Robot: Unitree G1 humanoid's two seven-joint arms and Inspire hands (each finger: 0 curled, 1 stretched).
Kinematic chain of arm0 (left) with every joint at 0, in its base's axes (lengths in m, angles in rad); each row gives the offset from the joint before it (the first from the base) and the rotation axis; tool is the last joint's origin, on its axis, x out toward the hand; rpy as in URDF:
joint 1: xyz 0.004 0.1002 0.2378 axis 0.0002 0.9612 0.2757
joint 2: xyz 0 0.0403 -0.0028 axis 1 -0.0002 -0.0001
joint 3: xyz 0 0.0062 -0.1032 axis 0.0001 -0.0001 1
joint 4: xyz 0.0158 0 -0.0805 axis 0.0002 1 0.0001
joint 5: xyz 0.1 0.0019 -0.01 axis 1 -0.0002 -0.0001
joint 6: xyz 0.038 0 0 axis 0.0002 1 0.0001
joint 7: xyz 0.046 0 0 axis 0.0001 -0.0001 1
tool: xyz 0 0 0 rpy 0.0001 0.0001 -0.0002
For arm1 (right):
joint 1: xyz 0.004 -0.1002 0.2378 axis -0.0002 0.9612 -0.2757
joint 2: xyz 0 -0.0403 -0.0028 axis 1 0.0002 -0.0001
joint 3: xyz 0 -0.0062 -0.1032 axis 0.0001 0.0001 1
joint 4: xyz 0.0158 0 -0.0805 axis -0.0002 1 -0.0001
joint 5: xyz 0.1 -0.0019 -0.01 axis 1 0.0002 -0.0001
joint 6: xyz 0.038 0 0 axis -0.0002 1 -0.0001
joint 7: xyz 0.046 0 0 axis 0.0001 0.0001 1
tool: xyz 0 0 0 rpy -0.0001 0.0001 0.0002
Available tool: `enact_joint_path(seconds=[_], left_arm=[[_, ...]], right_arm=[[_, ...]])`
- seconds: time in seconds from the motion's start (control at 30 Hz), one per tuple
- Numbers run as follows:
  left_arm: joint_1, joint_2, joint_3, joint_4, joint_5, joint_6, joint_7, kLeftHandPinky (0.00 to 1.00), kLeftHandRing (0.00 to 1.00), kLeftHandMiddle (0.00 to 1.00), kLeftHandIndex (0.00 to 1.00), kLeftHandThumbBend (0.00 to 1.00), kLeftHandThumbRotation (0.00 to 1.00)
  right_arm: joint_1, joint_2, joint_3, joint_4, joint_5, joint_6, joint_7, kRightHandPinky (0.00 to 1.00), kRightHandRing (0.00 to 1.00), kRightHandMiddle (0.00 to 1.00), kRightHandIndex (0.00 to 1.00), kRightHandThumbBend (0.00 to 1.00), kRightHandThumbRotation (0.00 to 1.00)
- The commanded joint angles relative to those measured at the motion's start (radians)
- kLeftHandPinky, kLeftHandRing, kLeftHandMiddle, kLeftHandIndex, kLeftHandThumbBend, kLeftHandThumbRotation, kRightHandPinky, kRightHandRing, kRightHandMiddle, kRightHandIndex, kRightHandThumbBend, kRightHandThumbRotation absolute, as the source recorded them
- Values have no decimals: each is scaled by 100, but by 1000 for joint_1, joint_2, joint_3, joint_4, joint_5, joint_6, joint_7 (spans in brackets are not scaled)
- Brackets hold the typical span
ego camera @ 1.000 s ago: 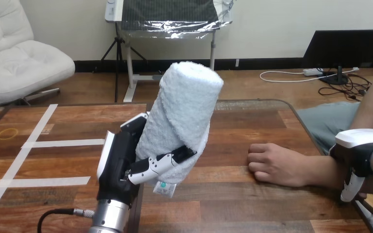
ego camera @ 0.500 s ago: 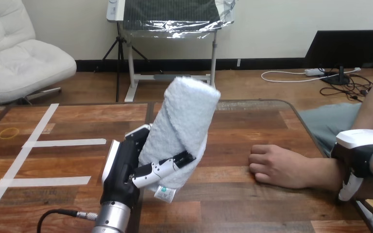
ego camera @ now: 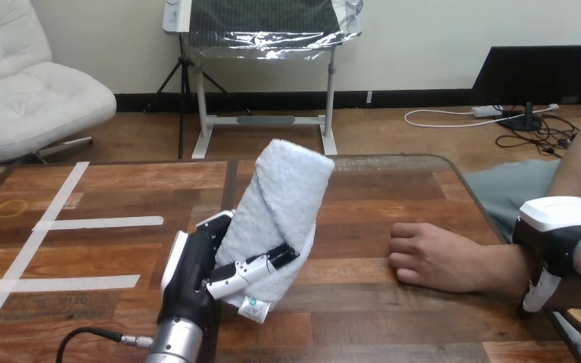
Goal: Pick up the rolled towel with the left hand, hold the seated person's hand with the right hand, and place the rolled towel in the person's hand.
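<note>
Lowering rolled towel (ego camera: 286,198) in left hand (ego camera: 194,269) toward table (ego camera: 393,321).

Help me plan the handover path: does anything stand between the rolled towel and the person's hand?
Nothing visible does. Bare table lies between the rolled towel, held in the left hand, and the person's hand. That hand rests on the wood with fingers curled.

The left hand (ego camera: 197,265) grips the rolled towel (ego camera: 284,204) (tilted, its top leaning right) over the tabletop (ego camera: 393,318). The right hand (ego camera: 556,234) sits over the forearm (ego camera: 499,268) behind the person's hand (ego camera: 427,257), which rests on the wood.
</note>
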Motion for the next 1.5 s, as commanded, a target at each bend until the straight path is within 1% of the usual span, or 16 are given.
enact_joint_path(seconds=[0.0,0.17,0.37,0.47,0.7,0.93,1.07,1.47], left_arm=[[-108,0,4,15,5,0,11,37,38,39,44,83,22],[-120,1,1,44,9,1,9,36,38,39,44,84,22],[-132,2,2,71,11,-8,5,37,38,39,44,83,22],[-139,3,1,85,14,-13,4,37,38,39,44,83,22],[-152,4,0,111,26,-20,5,37,38,39,44,83,23],[-161,3,1,124,28,-24,1,37,38,39,44,82,22],[-167,2,0,133,30,-23,-1,36,38,39,45,82,22],[-178,-1,-3,141,34,-21,-3,36,38,39,45,82,23]], right_arm=[[-3,20,-24,-9,36,-3,-31,8,19,32,36,68,0],[9,15,-35,-20,48,-10,-48,9,19,32,36,65,0],[21,12,-48,-36,62,-13,-60,10,20,33,37,65,0],[29,13,-61,-47,72,-10,-65,11,21,33,37,65,0],[55,4,-93,-88,102,-25,-83,11,20,32,36,67,0],[74,1,-116,-133,114,-10,-81,11,20,30,35,69,0],[88,-1,-135,-161,127,-13,-90,12,21,31,36,69,0],[103,-1,-160,-208,148,-9,-98,13,21,31,36,69,0]])
